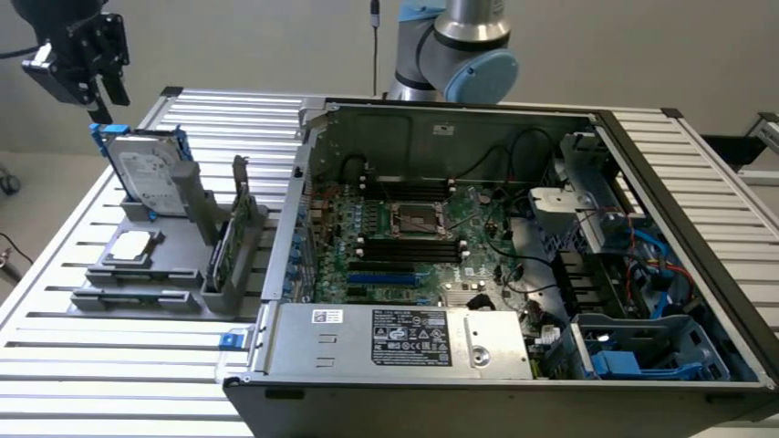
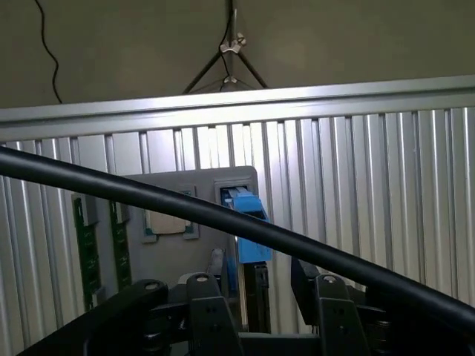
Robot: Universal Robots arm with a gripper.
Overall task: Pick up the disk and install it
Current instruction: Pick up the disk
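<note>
Fingers [image 2: 202, 315] apart, above the disk [image 1: 152, 173]

A black cable [image 2: 148, 196] is crossing the disk [image 2: 245, 202] below the gripper [image 2: 265, 289], hiding part of its blue carrier. A grey holder [image 1: 182, 187] is covering the disk's lower edge, and its label [image 1: 149, 173] is showing too small to read.

- No word, brand or number could be read anywhere.
- The power supply [image 1: 402, 339], at the front of the computer case [image 1: 487, 123], carried a large black label [image 1: 417, 335] with rows of small print and marks, all illegible, and a small white sticker [image 1: 328, 316] beside it.
- The disk [image 1: 149, 178], outside the computer case on the exterior view's left, bore a white label, its print too small to read.
</note>
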